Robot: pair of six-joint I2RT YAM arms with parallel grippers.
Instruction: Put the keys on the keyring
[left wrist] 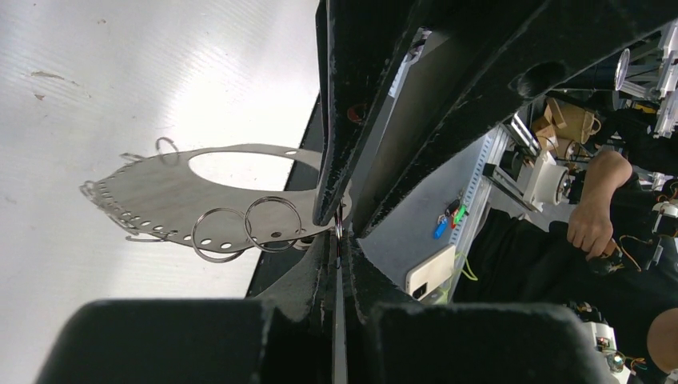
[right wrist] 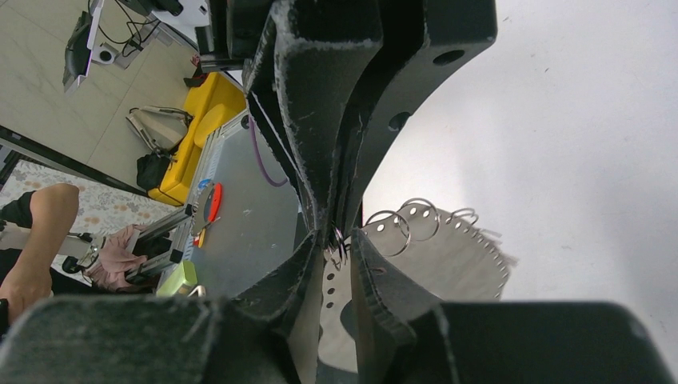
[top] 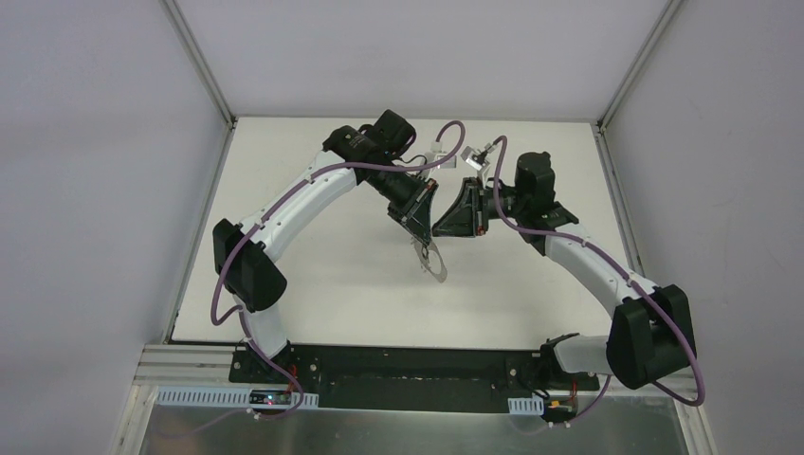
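The keyring is a flat grey metal plate (top: 434, 261) with an oval cutout and a row of holes along its rim. It hangs in the air over the middle of the table. Small silvery split rings (left wrist: 273, 224) are strung through the holes of the keyring (left wrist: 152, 196). My left gripper (top: 422, 226) is shut on the keyring's edge (left wrist: 339, 252). My right gripper (top: 438, 227) meets it tip to tip. In the right wrist view, my right gripper (right wrist: 340, 240) is closing around a small wire ring at the keyring's rim (right wrist: 456, 256). The black-headed key is hidden.
A small white piece (top: 436, 150) and a silvery piece (top: 479, 156) are fixed to my wrists above the white table (top: 322, 284). Grey walls and metal rails close in the table on three sides. A black base plate (top: 417, 365) runs along the near edge.
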